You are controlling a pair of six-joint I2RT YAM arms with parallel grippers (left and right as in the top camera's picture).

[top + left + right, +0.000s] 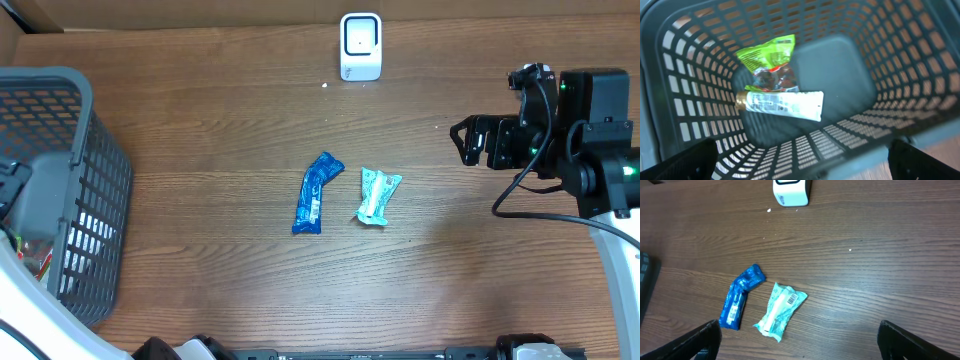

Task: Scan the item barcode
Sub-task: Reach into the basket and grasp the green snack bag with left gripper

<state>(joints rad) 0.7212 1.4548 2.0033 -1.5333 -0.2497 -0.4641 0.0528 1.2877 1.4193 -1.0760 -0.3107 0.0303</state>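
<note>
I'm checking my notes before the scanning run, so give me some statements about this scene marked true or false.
1. A blue packet and a mint packet lie on the table. True.
2. The basket holds a white tube and a green packet. True.
3. The scanner sits inside the basket. False: the scanner stands on the table's far side.
4. The blue packet lies on top of the mint packet. False: they lie side by side, apart.

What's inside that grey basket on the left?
Inside the grey basket: a green packet, a white tube and a clear wrapper between them. Anything beneath them is covered.
</note>
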